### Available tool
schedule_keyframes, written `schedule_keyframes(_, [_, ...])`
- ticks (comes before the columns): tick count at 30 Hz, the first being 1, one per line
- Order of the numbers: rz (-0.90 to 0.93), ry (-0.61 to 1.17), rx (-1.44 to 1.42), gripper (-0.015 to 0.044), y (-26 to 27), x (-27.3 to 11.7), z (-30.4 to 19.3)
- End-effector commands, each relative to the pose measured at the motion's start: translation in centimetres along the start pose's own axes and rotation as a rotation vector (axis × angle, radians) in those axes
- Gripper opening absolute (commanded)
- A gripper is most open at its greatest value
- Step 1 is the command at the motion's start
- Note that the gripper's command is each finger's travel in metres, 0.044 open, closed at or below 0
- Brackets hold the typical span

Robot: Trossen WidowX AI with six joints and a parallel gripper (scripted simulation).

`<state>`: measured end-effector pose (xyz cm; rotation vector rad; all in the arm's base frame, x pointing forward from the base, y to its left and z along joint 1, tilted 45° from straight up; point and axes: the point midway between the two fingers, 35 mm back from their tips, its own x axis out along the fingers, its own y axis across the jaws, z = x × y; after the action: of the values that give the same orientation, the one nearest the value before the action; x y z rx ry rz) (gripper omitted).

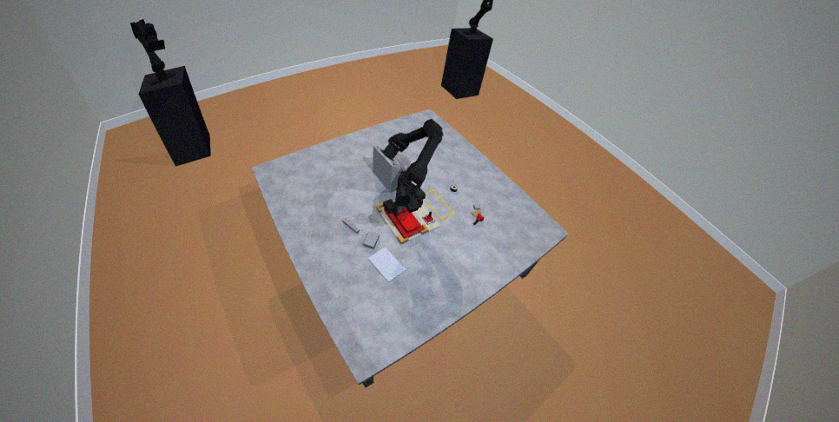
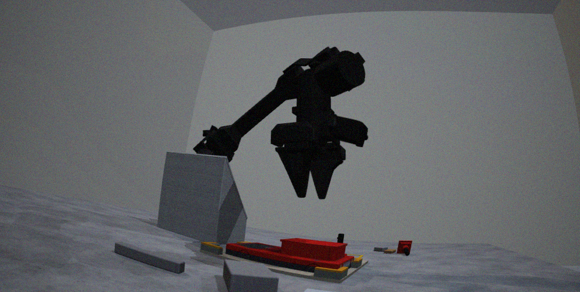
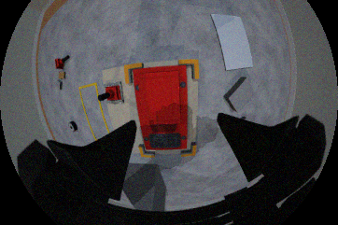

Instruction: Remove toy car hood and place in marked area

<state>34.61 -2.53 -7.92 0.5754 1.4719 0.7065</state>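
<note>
Pincer (image 2: 311,196) suspended above the toy car (image 2: 290,252), fingers pointing straight down, spread wide and holding nothing; in the exterior view the two fingertips look close together by perspective, while the wrist view shows them well apart, one at each lower corner, with the car between them. The toy car is red and sits on a pale base plate (image 3: 195,109) with yellow-orange corner brackets. The hood (image 3: 163,140), the darker panel at the end of the car nearest the wrist camera, appears to remain seated on the body, though the wrist view is too coarse to show its seam clearly. The marked area (image 1: 439,204), a yellow rectangular outline on the surface (image 1: 328,289), lies just beside the base plate on its far side. A small red-and-black part (image 3: 112,96) stands at the plate's edge next to that outline. Other items on the surface: a grey wedge-shaped block (image 2: 199,196) carrying the arm's base, a grey bar (image 2: 149,257), a grey cube (image 1: 370,239), a white sheet (image 1: 386,264), and a small red piece (image 1: 478,217) well apart from the car.
</note>
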Motion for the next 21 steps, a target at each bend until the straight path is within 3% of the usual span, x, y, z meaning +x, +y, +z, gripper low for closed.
schedule_keyframes(1, [-0.045, 0.078, 0.0, 0.044, 2.6, 2.0, 0.3])
schedule_keyframes(21, [-0.048, 0.082, 0.0, 0.044, 2.7, 3.1, 0.3])
